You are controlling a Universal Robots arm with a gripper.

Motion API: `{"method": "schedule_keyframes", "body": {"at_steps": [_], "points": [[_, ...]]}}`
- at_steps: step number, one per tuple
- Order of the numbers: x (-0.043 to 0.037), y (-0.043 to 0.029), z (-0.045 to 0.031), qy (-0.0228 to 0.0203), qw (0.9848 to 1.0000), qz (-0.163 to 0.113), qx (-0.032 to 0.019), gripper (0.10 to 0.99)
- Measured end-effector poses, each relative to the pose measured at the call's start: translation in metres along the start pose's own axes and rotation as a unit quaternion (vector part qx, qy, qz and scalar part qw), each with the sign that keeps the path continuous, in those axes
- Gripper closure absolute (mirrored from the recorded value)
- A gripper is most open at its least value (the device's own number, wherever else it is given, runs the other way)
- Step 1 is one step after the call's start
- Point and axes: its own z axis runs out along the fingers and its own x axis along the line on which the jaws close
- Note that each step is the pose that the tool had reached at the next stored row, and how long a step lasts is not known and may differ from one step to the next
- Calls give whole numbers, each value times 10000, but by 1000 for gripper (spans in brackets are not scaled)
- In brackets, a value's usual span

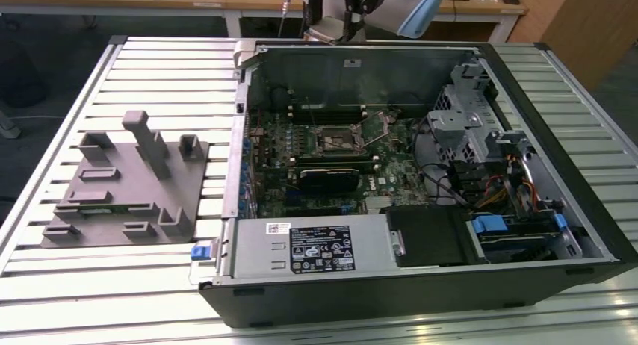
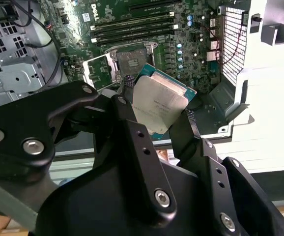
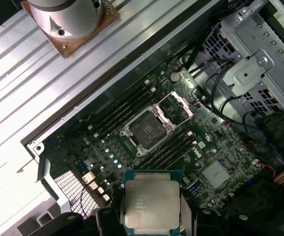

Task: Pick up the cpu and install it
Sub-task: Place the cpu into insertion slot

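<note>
In both wrist views my gripper [image 2: 157,101] [image 3: 151,212] is shut on the cpu [image 2: 160,105] [image 3: 149,202], a flat square chip with a silver-grey metal top. Black fingers [image 2: 127,105] press on two opposite edges of it. I hold it in the air above the motherboard, tilted, some way off from the black socket frame [image 2: 129,61] [image 3: 146,130] [image 1: 334,141]. The socket stands open, with its metal load plate [image 3: 174,105] flipped up beside it.
The open computer case [image 1: 419,285] lies on a slatted metal table [image 1: 149,69]. A grey plastic tray [image 1: 119,203] with raised blocks sits at the exterior view's left. Drive cages and cables [image 1: 479,136] crowd the case's right side. The arm's base [image 3: 66,14] stands beyond the case.
</note>
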Motion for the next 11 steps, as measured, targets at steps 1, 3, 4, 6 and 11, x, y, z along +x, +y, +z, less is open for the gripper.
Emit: {"method": "schedule_keyframes", "body": {"at_steps": [1, 3, 4, 6, 11], "points": [[0, 0, 1, -1, 10000, 29, 0, 549], [0, 0, 1, -3, 10000, 84, -1, 549], [0, 0, 2, -5, 9999, 113, -1, 549], [0, 0, 3, -7, 9998, 178, -1, 549], [0, 0, 6, -19, 9992, 406, -1, 549]]}}
